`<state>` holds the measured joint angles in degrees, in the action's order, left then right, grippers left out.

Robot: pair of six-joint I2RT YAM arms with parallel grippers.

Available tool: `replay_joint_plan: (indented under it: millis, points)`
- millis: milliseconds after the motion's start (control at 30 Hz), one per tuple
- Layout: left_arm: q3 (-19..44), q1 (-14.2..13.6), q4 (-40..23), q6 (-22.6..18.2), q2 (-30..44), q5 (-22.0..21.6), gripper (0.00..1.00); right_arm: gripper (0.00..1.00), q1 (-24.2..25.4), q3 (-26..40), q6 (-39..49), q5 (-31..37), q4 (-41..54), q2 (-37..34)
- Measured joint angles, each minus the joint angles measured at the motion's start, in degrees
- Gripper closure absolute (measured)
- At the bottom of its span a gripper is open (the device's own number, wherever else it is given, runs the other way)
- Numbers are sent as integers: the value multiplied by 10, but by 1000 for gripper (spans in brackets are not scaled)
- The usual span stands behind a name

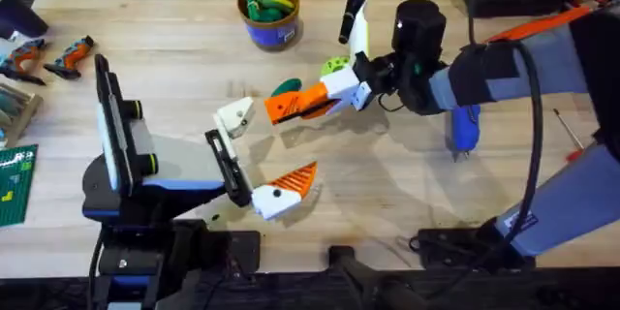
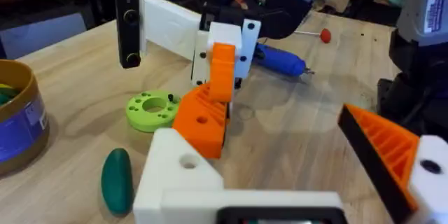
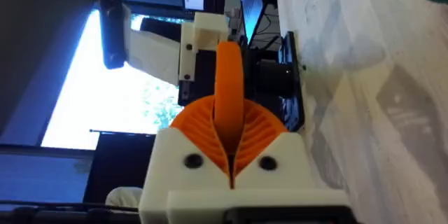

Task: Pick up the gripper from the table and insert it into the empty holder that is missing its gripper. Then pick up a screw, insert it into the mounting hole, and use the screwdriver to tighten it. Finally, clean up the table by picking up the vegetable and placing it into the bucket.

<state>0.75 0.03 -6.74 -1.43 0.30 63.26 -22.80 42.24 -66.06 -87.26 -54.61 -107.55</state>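
Right hand is clenched on the gripper, held just off the holder. Left hand is spread wide, grasping nothing. The vegetable lies on the worktop just beyond the right hand.

Even, bright light from above leaves soft shadows on the table. A glaring bright window washes out the right wrist view, where nearby parts look blurred.
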Motion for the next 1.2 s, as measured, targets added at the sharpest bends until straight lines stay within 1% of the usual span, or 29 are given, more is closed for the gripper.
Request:
replay_joint_plan:
  millis: [133,167,400,600,667,1200]
  points:
    - [0,0,0,0,0,0,16,987,-20,0,-17,0,-1,0]
    - [0,0,0,0,0,0,15,987,-27,0,-37,0,-6,0]
    - [0,0,0,0,0,0,15,987,-27,0,-68,0,-8,7]
    - [0,0,0,0,0,0,15,987,-34,0,-75,0,-32,20]
    - [0,0,0,0,0,0,15,987,-42,0,-77,0,-33,24]
    - [0,0,0,0,0,0,15,987,-55,9,-81,0,-33,24]
